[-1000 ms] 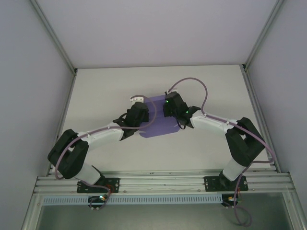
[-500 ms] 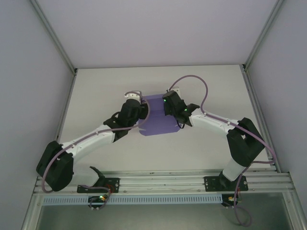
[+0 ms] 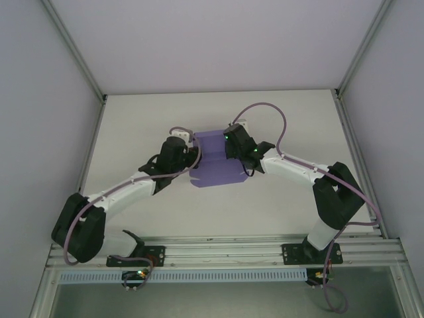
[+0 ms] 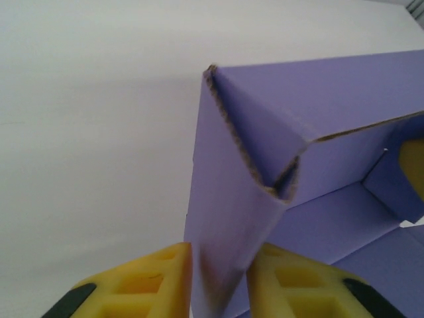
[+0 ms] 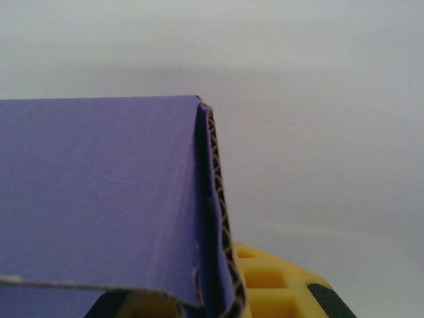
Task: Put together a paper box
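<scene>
Pinching One Wall of a Half-Folded Box, Closing on Another

Lying at the centre of the top view on the white table (image 3: 285,116), the matte purple, thin corrugated-card paper box (image 3: 222,169) is partly raised, with walls standing and the top open. The left gripper (image 4: 222,268) meets its left edge and the right gripper (image 5: 199,301) its upper right corner.

In the left wrist view, the yellow fingers (image 4: 149,281) at the bottom of the frame straddle a doubled-over side wall. They are still closing on it and have not yet pinched the card. In the right wrist view the right gripper is clamped on another wall, whose fluted edge runs up the middle of the frame.

Risks, as I judge them:
- The folded wall at the centre of the left wrist view shows a small opening at its crease, so it could spring apart if the pinch, once made, loosens.
- Two arms pulling against each other could tear or crease such thin card.
- A hard squeeze could crush the flutes.
- If the right gripper's hold slips, the light box could skid across the smooth table.
</scene>
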Motion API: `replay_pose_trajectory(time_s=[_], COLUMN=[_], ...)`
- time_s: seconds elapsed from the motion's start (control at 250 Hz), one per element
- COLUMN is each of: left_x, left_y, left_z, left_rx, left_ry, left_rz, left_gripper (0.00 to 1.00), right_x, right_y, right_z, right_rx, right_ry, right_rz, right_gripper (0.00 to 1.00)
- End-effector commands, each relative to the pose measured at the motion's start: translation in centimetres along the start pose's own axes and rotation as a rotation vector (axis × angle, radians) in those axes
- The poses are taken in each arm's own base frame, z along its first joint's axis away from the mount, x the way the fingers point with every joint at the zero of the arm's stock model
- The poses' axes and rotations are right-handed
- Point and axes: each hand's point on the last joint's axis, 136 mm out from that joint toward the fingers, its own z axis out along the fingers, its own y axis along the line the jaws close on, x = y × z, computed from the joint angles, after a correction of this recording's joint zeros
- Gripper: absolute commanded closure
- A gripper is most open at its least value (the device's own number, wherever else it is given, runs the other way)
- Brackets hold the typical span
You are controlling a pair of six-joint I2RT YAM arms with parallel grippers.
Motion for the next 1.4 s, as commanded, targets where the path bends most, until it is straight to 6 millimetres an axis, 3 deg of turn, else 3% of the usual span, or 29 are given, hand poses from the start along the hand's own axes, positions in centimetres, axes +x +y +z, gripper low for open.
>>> replay_pose_trajectory(time_s=[0.0, 0.18, 0.351, 0.527, 0.699, 0.89, 1.014, 1.094, 1.21, 1.294, 1.394], left_x=[-1.5, -2.3, -3.1, -3.2, -2.5, -1.9, -2.0, -2.0, -1.6, -2.1, -2.9], left_y=[-0.4, 1.7, 4.6, 7.2, 8.1, 10.4, 10.2, 7.7, 3.0, -0.1, -2.3], left_z=[0.6, 1.1, 1.6, 0.9, 0.0, -2.1, -1.9, 0.0, 1.9, 1.1, -1.0], left_rx=[0.005, -0.125, -0.376, -0.669, -0.776, -0.910, -0.906, -0.746, -0.372, -0.131, 0.059], left_ry=[-0.025, -0.058, -0.076, -0.046, -0.012, 0.027, 0.036, 0.041, 0.023, -0.020, -0.061], left_rz=[0.013, 0.019, 0.083, 0.115, 0.126, 0.057, 0.041, 0.089, 0.058, 0.027, -0.007], left_gripper=[0.80, 0.85, 1.00, 1.00, 1.00, 1.00, 1.00, 1.00, 0.75, 0.45, 0.26], right_x=[-0.6, -0.3, -0.1, 0.4, 0.6, 0.3, 0.2, 0.0, 0.0, 0.1, 0.5], right_y=[0.8, 1.6, 1.9, -0.7, -2.8, -3.1, -2.5, -2.3, -1.8, -1.6, -1.5], right_z=[-0.4, -0.9, -1.4, -1.3, -0.8, -0.6, -0.4, -0.4, -0.1, 0.0, 0.3], right_rx=[-0.038, -0.091, -0.091, 0.063, 0.157, 0.150, 0.121, 0.114, 0.089, 0.072, 0.059], right_ry=[-0.007, -0.001, 0.010, 0.018, 0.023, 0.011, 0.007, 0.006, 0.010, 0.018, 0.034], right_rz=[0.017, -0.002, -0.018, 0.031, 0.088, 0.111, 0.109, 0.100, 0.087, 0.078, 0.061], right_gripper=[1.00, 1.00, 1.00, 1.00, 1.00, 1.00, 1.00, 1.00, 1.00, 1.00, 1.00])
